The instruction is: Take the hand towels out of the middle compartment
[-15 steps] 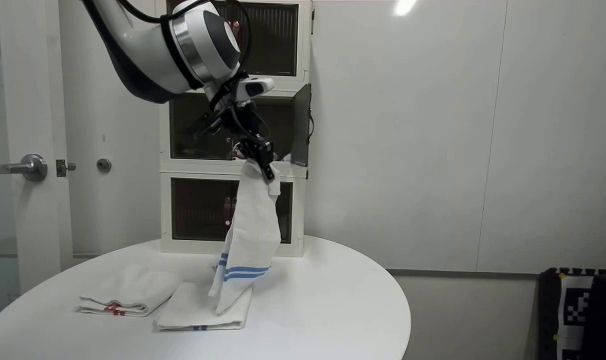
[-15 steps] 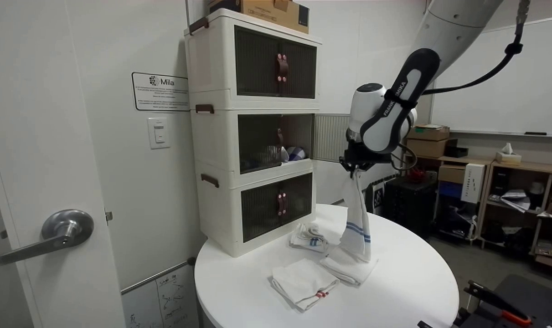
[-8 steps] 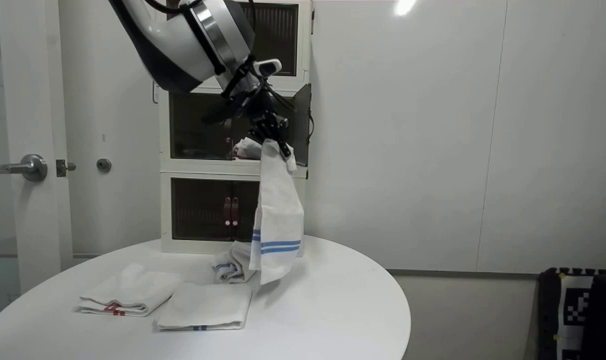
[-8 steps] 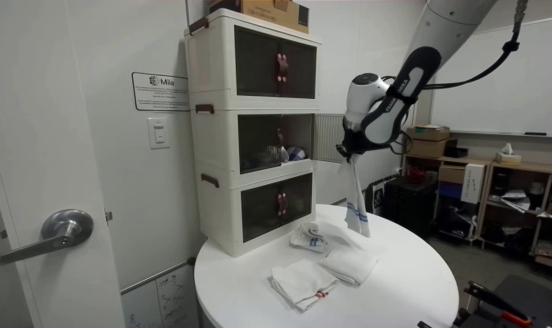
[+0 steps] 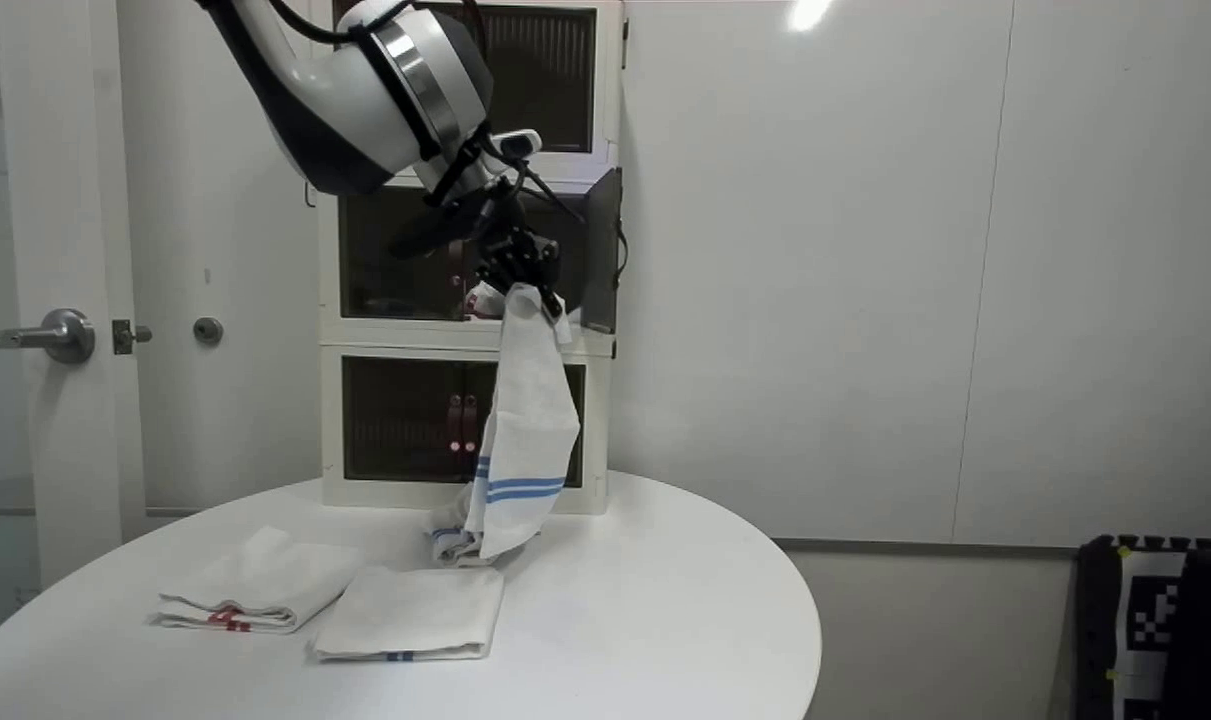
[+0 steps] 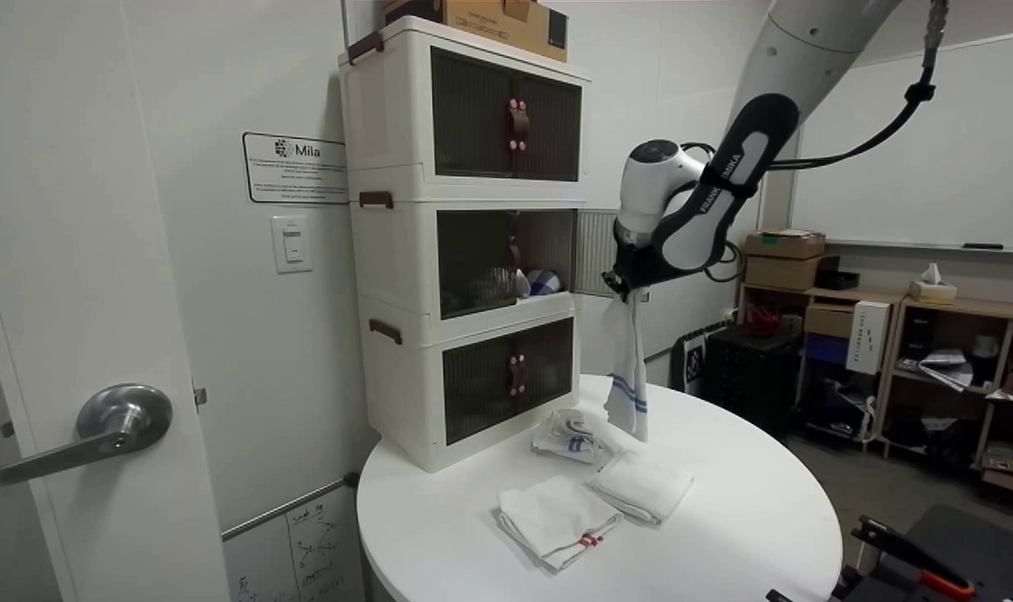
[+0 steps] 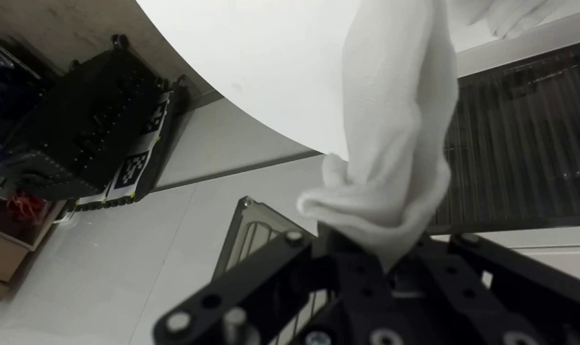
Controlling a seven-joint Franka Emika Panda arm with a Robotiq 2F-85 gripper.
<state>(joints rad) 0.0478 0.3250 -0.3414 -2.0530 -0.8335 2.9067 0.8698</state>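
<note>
Slowly lower the blue-striped white towel (image 5: 533,420), pinched by the black gripper (image 5: 536,292), hem-first onto the round white table (image 5: 655,620), bottom centre.

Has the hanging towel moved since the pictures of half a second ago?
Yes. In an exterior view, the hanging towel has shifted leftward in the picture, nearer to the white cabinet.

We find one blue-striped hand towel (image 5: 532,425) hanging from the claw (image 5: 542,298); three folded towels (image 6: 556,518) lie below its level.
</note>
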